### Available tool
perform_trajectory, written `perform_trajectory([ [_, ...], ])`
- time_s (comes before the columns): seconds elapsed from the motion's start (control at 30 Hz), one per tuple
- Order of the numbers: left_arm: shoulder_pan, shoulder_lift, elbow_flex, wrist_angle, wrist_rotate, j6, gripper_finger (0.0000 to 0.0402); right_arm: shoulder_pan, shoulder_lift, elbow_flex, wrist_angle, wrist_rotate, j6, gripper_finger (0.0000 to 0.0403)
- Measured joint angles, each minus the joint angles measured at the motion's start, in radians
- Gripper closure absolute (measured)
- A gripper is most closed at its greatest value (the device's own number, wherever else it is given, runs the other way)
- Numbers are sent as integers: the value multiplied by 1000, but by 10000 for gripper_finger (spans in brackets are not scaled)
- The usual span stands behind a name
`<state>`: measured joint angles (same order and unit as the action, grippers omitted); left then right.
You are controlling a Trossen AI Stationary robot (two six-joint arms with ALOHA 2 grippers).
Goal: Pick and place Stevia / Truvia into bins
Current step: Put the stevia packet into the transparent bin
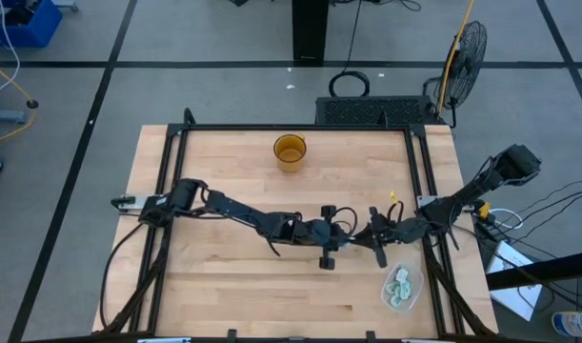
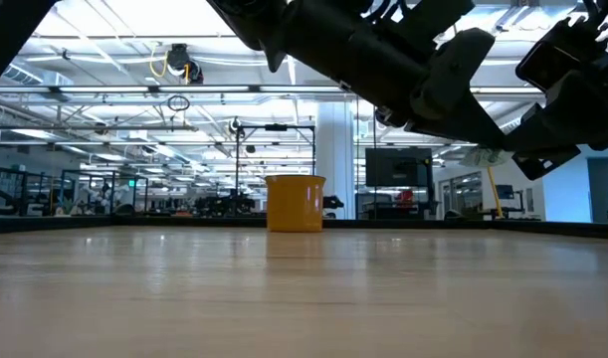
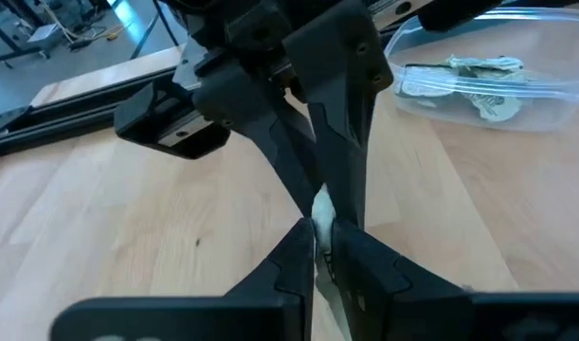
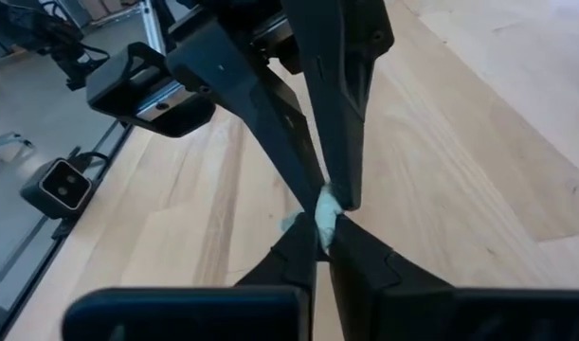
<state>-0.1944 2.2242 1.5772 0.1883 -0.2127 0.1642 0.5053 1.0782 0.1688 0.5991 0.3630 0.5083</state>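
A small white and pale green Stevia sachet [image 3: 320, 210] is held in the air between my two grippers, which meet fingertip to fingertip over the table's middle-right. My left gripper [image 1: 346, 240] is shut on it, and so is my right gripper [image 1: 369, 238]. The sachet [image 4: 324, 218] is mostly hidden by the fingertips. The clear rounded rectangular tub [image 1: 402, 287] stands near the table's near right corner, on the right gripper's near side, with several sachets [image 3: 460, 78] lying in it. The amber cup [image 1: 290, 151] stands upright near the far edge. My left gripper pinches one end of the sachet [image 3: 317, 230] between its two fingertips, coming level from the table's left. The sachet is lifted clear of the table. My right gripper pinches the sachet's other end [image 4: 323, 230] between its fingertips, coming from the table's right. The sachet bridges the two pairs of fingertips.
Bare wooden table top [image 1: 224, 286] spreads to the left and near side of the grippers. A black frame rail [image 1: 433, 276] runs along the table's right side, close to the tub. The cup [image 2: 296, 203] stands far from both arms.
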Motion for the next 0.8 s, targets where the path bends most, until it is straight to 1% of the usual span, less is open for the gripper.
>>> perform_trajectory([
  [0.1,1,0,0,0,1,-17,350,-5,0,0,-14,3,3,389],
  [0.2,0,0,0,0,0,-19,342,-7,0,0,-16,1,0,396],
  [0.3,1,0,0,-4,-2,-31,320,-8,0,0,-20,1,-8,398],
  [0.47,0,0,0,-4,-5,-45,270,-8,0,0,-22,0,-63,395],
  [0.57,-4,0,0,-3,-6,-57,247,-8,0,1,-32,-2,-85,395],
  [0.67,-8,0,0,6,-4,-69,235,-8,0,2,-59,-2,-91,397],
  [0.8,-31,-9,2,58,31,-92,231,-10,0,-1,-115,26,-108,398],
])
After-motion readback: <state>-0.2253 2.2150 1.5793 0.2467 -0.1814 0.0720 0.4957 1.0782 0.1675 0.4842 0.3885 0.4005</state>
